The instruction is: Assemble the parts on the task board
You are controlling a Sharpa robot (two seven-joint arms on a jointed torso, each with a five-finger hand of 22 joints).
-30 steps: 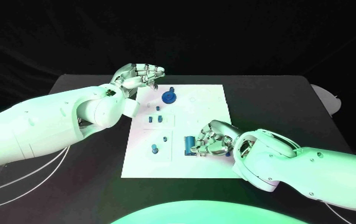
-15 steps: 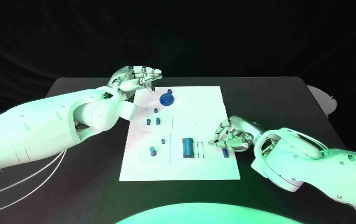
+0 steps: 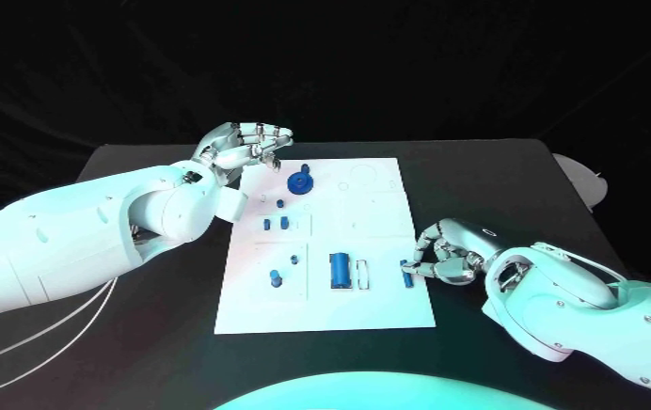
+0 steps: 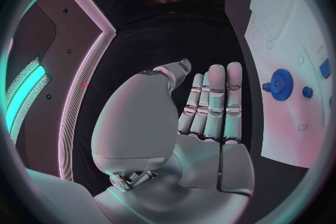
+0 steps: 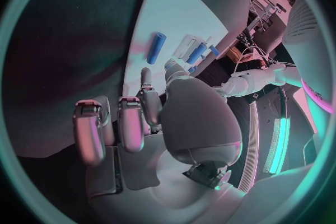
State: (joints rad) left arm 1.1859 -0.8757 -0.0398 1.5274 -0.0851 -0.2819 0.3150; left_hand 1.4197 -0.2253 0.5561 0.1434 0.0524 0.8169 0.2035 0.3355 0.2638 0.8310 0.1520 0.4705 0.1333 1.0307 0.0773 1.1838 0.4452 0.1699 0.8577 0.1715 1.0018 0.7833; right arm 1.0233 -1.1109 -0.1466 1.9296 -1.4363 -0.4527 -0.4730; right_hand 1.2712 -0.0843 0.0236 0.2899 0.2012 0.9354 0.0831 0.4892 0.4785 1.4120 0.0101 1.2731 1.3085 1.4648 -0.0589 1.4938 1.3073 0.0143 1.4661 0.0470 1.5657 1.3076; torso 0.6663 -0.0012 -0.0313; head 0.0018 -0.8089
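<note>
The white task board [image 3: 380, 212] lies in the middle of the black table. A blue gear [image 3: 300, 181] [image 4: 280, 84] stands near its far end, with a small blue peg [image 4: 307, 92] beside it. A blue cylinder [image 3: 338, 270] sits in a slot in the near half. A small blue pin [image 3: 407, 278] [image 5: 156, 47] lies flat by the board's right edge. My right hand [image 3: 448, 258] [image 5: 140, 123] hovers just right of that pin, fingers loosely bent, holding nothing. My left hand [image 3: 251, 147] [image 4: 203, 117] hangs off the board's far left corner, empty.
Small blue parts [image 3: 278, 223] stand on the board's left half, and two more [image 3: 282, 273] sit nearer the front. A white piece [image 3: 361, 274] lies beside the blue cylinder. Black table [image 3: 516, 194] surrounds the board on all sides.
My right hand has drawn back from over the blue cylinder to the board's right edge, uncovering the cylinder and the small blue pin. The left hand has stayed in place.
</note>
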